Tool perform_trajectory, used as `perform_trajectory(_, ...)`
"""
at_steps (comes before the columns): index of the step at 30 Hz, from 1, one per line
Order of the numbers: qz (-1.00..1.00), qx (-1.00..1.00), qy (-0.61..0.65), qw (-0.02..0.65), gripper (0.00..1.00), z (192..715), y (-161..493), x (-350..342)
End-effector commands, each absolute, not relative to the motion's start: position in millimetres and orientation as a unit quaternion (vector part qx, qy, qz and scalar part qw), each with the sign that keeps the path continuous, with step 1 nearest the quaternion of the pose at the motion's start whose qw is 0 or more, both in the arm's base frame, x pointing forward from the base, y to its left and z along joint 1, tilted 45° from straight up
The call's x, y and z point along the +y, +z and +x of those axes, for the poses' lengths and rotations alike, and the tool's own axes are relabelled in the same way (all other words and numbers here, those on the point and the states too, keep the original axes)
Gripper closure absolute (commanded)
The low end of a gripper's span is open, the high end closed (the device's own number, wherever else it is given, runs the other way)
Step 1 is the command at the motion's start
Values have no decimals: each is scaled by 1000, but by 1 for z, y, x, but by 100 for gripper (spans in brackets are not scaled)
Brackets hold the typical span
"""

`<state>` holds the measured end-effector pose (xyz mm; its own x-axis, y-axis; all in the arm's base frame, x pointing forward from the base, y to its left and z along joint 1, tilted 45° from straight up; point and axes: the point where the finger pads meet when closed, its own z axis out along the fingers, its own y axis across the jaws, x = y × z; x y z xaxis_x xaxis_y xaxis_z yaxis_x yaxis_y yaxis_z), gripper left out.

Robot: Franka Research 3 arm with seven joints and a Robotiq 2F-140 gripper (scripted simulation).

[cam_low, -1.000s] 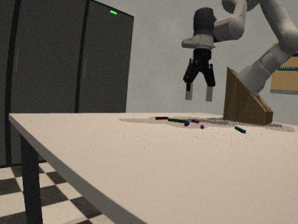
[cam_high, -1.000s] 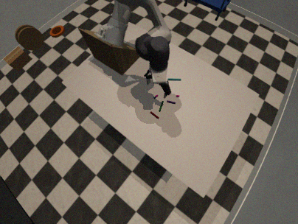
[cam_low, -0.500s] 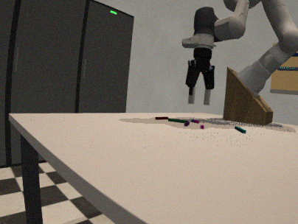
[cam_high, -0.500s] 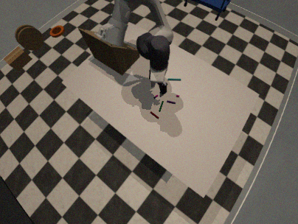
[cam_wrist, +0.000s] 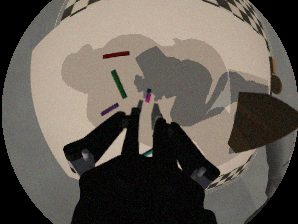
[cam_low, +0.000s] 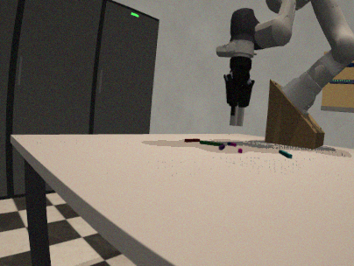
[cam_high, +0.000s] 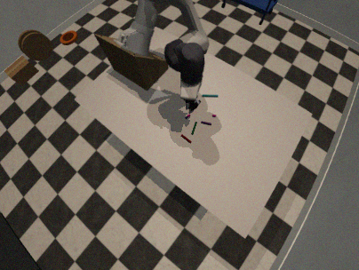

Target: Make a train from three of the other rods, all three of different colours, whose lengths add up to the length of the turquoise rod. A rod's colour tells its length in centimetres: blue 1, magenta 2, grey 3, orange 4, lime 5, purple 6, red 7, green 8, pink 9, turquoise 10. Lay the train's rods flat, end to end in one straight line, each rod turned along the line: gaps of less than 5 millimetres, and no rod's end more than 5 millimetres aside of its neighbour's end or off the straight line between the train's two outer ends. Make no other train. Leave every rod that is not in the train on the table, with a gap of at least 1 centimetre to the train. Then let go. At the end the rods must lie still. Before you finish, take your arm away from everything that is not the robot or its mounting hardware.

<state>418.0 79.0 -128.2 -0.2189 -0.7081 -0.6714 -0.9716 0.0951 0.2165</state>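
Gripper (cam_high: pixel 192 107) (cam_low: pixel 237 124) (cam_wrist: pixel 147 107) of mine, in the top view, reaches out ahead of my wooden mount (cam_high: pixel 133 64) (cam_low: pixel 291 120) (cam_wrist: pixel 260 122), between the turquoise rod (cam_high: pixel 210 96) (cam_low: pixel 286 154) (cam_wrist: pixel 149 152) and the small blue rod (cam_high: pixel 187 117) (cam_low: pixel 230 143) (cam_wrist: pixel 149 91). A lone magenta rod (cam_high: pixel 214 115) (cam_low: pixel 240 150) lies near the purple rod (cam_high: pixel 206 123) (cam_low: pixel 222 147) (cam_wrist: pixel 109 109).

From the exterior, I hang nearly upright, tips down, well above the table (cam_high: pixel 249 178) (cam_low: pixel 175 192) (cam_wrist: pixel 50 75). Markings on a yellow unit (cam_low: pixel 337 94) at the right are too small to read.

In my wrist view, my fingers stand slightly apart, with nothing between them. Beyond the tips, the blue rod and another magenta rod (cam_high: pixel 188 115) (cam_low: pixel 232 144) (cam_wrist: pixel 148 98) lie end to end; whether they touch, I can't tell. The green rod (cam_high: pixel 194 128) (cam_low: pixel 211 143) (cam_wrist: pixel 119 84) lies between the purple and red (cam_high: pixel 186 138) (cam_low: pixel 192 140) (cam_wrist: pixel 116 55) ones.
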Motion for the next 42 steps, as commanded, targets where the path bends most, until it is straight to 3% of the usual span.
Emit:
perform_trajectory(1, -587, 714, 323, 203, 85, 417, -128, 80)
perform_trajectory(42, -587, 714, 323, 202, 85, 416, -144, 95)
